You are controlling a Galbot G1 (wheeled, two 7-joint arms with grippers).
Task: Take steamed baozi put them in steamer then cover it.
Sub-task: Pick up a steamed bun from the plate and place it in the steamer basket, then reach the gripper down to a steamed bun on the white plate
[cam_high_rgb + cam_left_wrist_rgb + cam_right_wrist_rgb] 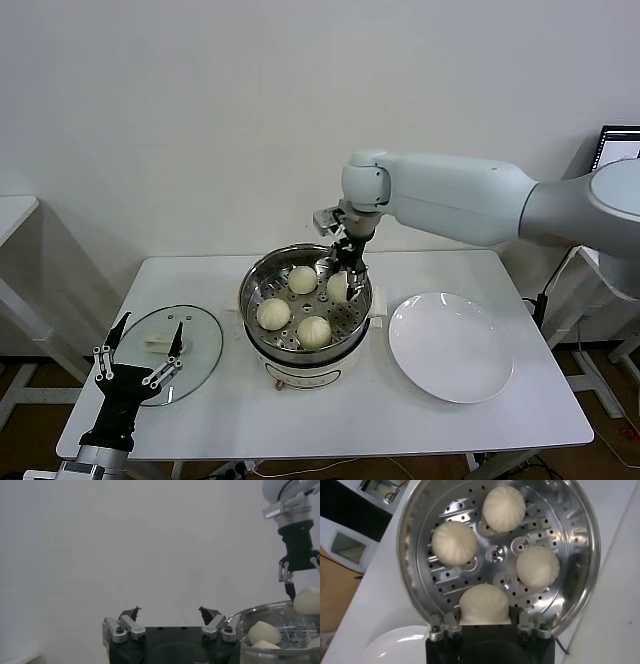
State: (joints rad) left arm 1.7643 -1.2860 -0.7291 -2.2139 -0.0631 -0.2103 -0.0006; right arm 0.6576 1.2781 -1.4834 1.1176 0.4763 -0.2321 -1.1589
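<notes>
The steamer (252, 300) stands mid-table on its white base. Three baozi (302, 279) (273, 313) (314, 331) lie on its perforated floor. My right gripper (343, 277) reaches down into the steamer at its far right side and is shut on the fourth baozi (338, 288). In the right wrist view that baozi (484, 605) sits squeezed between the fingers (491, 611), low over the floor of the steamer (570, 520). The glass cover (205, 352) with its cream handle (160, 341) lies flat at the left. My left gripper (146, 338) is open and empty at the front left, near the cover.
An empty white plate (450, 346) lies to the right of the steamer. The left wrist view shows the open left gripper (170, 612), the steamer's rim (260, 611) and the right arm's gripper (299, 555) beyond. A monitor corner (620, 140) shows far right.
</notes>
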